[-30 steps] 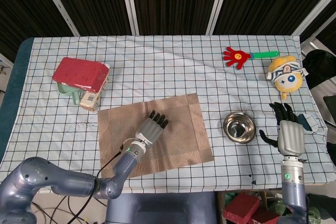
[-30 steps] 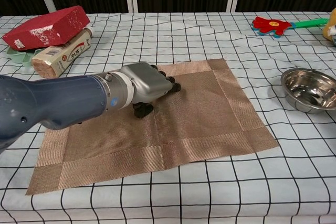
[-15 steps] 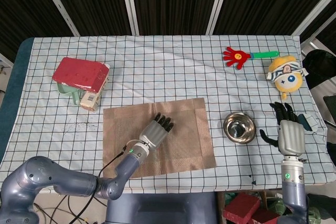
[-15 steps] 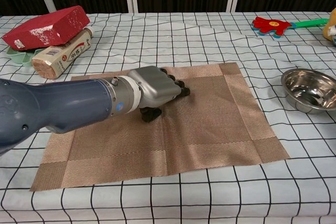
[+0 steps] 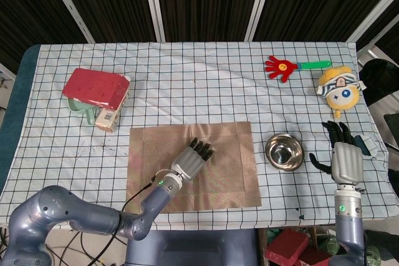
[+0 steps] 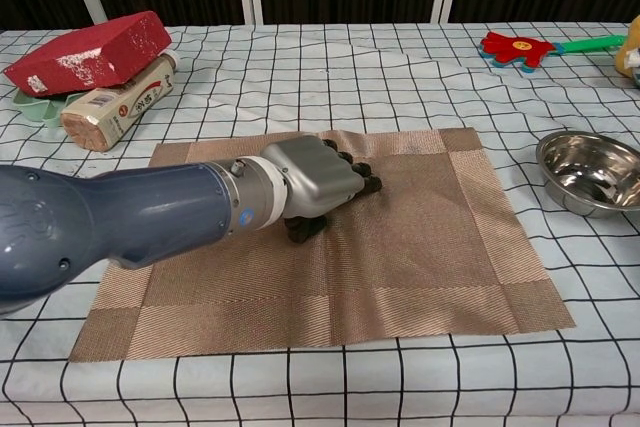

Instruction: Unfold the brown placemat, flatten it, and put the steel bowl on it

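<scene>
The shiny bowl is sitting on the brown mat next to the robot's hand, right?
Not quite. The steel bowl sits on the checked tablecloth, just off the right edge of the brown placemat, as the head view shows. Only the left hand is on the mat.

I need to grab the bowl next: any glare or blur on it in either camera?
Head view: the steel bowl is sharp, with bright reflections inside but a clear rim. Chest view: the steel bowl is cut by the right frame edge, with highlights along its rim and no blur. The brown placemat shows uneven sheen.
</scene>
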Robot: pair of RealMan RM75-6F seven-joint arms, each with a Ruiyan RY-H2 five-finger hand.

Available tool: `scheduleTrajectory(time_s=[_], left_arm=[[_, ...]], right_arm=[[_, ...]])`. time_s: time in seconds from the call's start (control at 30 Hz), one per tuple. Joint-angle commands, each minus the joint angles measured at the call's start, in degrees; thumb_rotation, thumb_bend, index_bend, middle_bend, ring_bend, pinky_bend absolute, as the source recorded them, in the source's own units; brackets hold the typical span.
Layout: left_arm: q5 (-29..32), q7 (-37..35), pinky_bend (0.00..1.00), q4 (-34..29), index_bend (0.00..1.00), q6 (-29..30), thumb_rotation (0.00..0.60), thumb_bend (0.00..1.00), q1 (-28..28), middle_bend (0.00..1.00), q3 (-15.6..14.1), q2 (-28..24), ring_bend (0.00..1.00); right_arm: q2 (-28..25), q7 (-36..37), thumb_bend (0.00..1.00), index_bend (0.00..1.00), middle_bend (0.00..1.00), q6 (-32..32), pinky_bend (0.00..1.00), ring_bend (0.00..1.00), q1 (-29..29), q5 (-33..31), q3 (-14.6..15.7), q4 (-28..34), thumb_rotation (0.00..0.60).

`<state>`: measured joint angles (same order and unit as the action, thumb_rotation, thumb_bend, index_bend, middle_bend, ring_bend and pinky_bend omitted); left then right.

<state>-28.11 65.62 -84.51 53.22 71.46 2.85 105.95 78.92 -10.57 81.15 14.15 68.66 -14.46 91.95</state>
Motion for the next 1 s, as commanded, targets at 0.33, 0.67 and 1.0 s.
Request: scheduleTrajectory(time_s=[0.33, 0.67, 1.0], left_arm=[[-2.3, -2.3, 0.05, -1.0, 0.04, 2.0, 0.6, 0.49, -0.1, 0.02, 0.1, -0.4, 0.02], [-13.4, -10.3, 0.04, -5.8, 0.0, 10.5, 0.6, 0.1, -5.5, 0.01, 0.6, -4.9, 0.02], [-22.5, -19.0, 0.04, -15.0, 0.0, 20.6, 0.6, 0.07, -14.0, 0.01, -0.5, -14.7, 0.02]], right_arm=[[-0.2, 0.1, 0.2, 0.17, 0.12, -0.2, 0.19, 0.06, 0.0, -0.5, -0.2, 0.1, 0.6], [0.1, 0.0, 0.2, 0.17, 0.12, -0.3, 0.19, 0.06, 0.1, 0.0, 0.2, -0.5, 0.6], [0.4, -0.2, 0.19, 0.17, 0.12, -0.4, 0.19, 0.06, 0.2, 0.7, 0.8, -1.1, 0.6]])
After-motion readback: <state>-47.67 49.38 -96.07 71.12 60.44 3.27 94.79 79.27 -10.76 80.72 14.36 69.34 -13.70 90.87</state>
